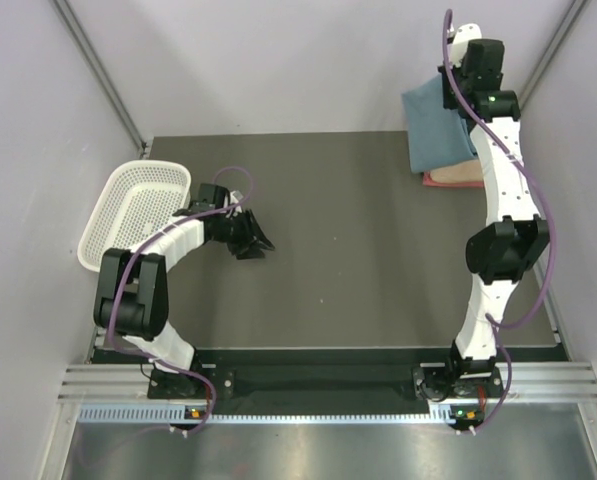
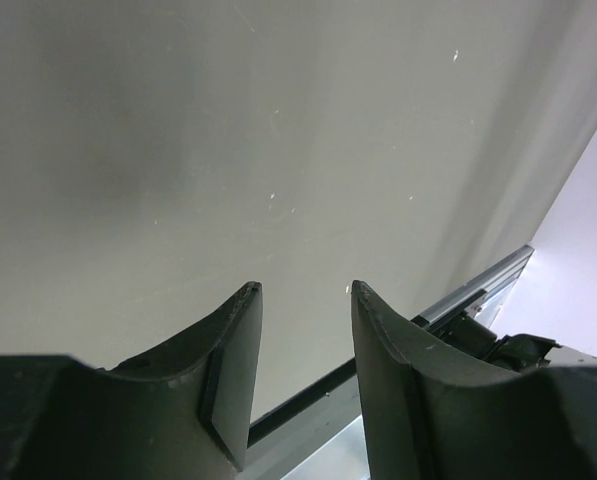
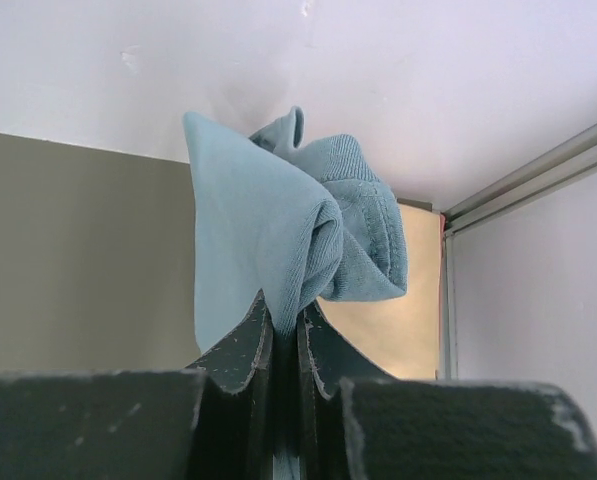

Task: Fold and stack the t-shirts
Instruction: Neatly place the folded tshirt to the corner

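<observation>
At the far right of the table my right gripper (image 1: 462, 92) is raised and shut on the blue-grey t-shirt (image 1: 436, 127), which hangs from it. In the right wrist view the bunched blue-grey t-shirt (image 3: 278, 230) is pinched between the closed fingers of the right gripper (image 3: 285, 312). Below it lie a peach t-shirt (image 3: 398, 330) and a pink-red t-shirt (image 1: 433, 182) as a flat pile, the peach t-shirt (image 1: 456, 175) on top. My left gripper (image 1: 255, 243) sits low over bare table on the left, open and empty; in the left wrist view the left gripper (image 2: 305, 290) has only table surface between its fingers.
A white mesh basket (image 1: 128, 205) leans at the table's left edge, beside the left arm. Grey walls close in the back and both sides. A metal rail (image 1: 328, 385) runs along the near edge by the arm bases.
</observation>
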Controlling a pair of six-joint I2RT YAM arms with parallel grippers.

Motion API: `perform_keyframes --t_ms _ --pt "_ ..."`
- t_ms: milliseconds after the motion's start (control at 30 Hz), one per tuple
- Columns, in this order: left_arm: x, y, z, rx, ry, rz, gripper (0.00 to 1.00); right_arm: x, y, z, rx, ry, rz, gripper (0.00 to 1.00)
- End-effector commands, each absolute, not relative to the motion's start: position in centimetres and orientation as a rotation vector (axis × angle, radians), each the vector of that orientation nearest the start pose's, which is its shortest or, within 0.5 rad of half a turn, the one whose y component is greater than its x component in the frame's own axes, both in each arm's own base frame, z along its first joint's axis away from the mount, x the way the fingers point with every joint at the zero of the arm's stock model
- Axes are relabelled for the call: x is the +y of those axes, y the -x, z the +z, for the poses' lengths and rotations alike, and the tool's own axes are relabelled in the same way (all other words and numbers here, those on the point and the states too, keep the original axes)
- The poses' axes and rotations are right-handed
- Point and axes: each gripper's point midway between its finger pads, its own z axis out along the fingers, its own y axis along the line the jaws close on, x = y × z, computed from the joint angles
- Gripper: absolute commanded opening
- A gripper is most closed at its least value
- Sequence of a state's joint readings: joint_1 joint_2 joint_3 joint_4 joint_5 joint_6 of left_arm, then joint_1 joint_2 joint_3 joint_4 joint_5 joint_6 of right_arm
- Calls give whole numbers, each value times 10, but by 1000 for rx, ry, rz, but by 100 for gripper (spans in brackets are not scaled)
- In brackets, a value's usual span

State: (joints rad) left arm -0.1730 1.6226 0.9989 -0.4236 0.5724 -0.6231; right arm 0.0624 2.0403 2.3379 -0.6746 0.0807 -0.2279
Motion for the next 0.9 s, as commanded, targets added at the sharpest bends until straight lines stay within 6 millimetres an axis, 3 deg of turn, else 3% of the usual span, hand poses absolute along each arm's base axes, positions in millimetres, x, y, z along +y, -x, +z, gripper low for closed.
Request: perform_keyframes --t_ms 0,200,600,867 --pt "-178 -328 89 2642 375 -1058 45 7 -568 404 1795 213 -209 0" --pt "-180 -331 92 2633 371 -1067 45 -7 -565 407 1796 204 -239 0" --pt "-182 -331 88 2648 376 -1073 45 -19 -580 383 1828 232 -278 0" --pt "-186 -340 90 2648 370 -1089 45 -18 -590 365 1855 248 -255 0"
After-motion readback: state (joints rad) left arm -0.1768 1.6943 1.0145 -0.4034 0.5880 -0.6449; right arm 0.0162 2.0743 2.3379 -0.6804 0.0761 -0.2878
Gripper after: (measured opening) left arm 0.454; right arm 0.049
